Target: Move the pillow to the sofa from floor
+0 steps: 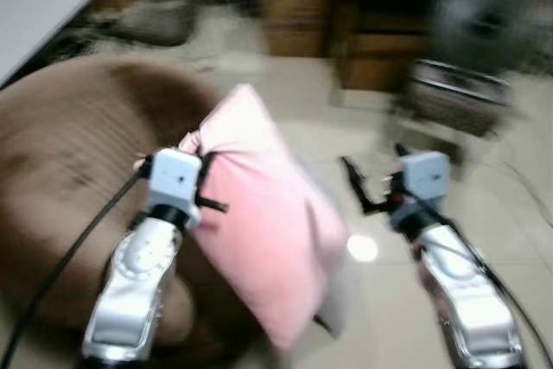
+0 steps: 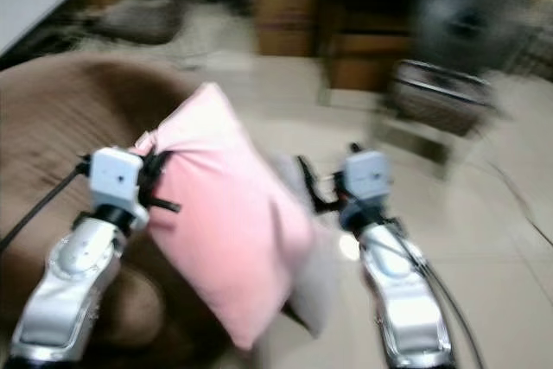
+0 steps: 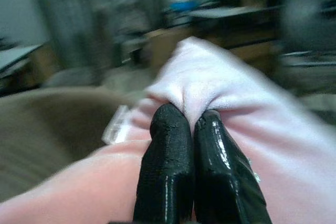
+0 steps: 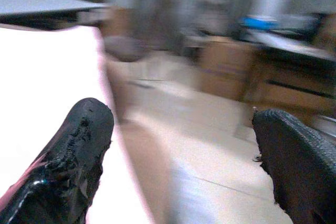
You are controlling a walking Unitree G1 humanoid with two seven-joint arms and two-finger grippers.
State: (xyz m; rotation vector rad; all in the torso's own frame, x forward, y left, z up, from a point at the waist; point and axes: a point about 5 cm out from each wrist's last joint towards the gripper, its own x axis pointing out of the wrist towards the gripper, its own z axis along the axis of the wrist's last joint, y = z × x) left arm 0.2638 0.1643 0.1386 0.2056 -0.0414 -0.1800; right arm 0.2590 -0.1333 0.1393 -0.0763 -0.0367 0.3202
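Your left gripper (image 3: 190,124) is pinched tight on a gathered fold of the pillow (image 1: 263,222); the two glossy, pebbled black fingers (image 3: 167,166) sit side by side with soft pink cloth bunched between their tips; the pillow is a smooth, plump pink square, held up off the floor by one corner and hanging tilted, its lower corner pointing down towards the tiles. Your right gripper (image 4: 184,156) stands wide open, its rough rubbery fingers well apart and holding nothing; its left finger lies just beside the pillow's pale face, and whether it touches you cannot tell through the blur. Below and to the left of the pillow you have the sofa (image 1: 60,153), a rounded brown mass of ribbed, plush fabric; the pillow overlaps its right edge. To the right lies open floor (image 1: 371,300) of pale glossy tile. Further off stand cardboard boxes (image 1: 380,49) and a dark round fan (image 1: 488,6), all blurred.
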